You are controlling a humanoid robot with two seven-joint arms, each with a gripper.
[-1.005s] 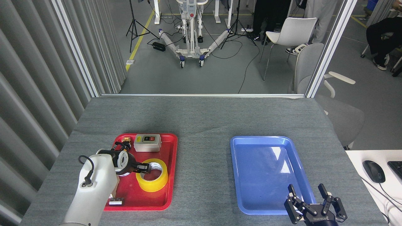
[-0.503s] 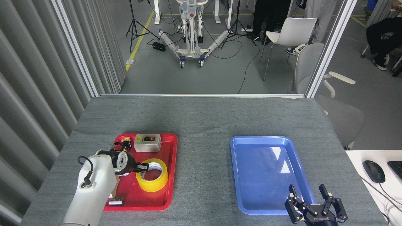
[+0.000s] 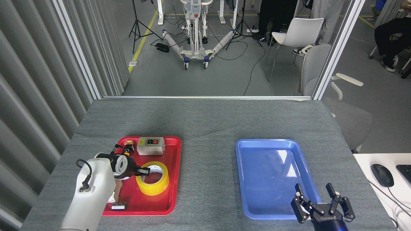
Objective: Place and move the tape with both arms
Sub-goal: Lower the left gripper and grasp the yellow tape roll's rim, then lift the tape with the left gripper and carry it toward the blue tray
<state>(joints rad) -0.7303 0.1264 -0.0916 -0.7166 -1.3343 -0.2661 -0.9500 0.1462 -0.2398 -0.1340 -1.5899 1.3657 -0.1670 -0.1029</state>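
The tape [image 3: 153,178] is seen lying flat in the red tray [image 3: 167,205], its core opening facing up, just in front of the grey switch box [image 3: 151,146]. The left hand [image 3: 145,172] is found right at the roll's left rim, one finger apparently reaching over the rim into the core; whether the fingers are clamped on the wall cannot be told from here. The left arm is plainly the nearer one. The right hand [image 3: 317,201] is held well away from the tape, at the near right corner of the empty blue tray [image 3: 247,205], fingers spread apart, nothing gripped. A lift by the left arm seems to be what is called for.
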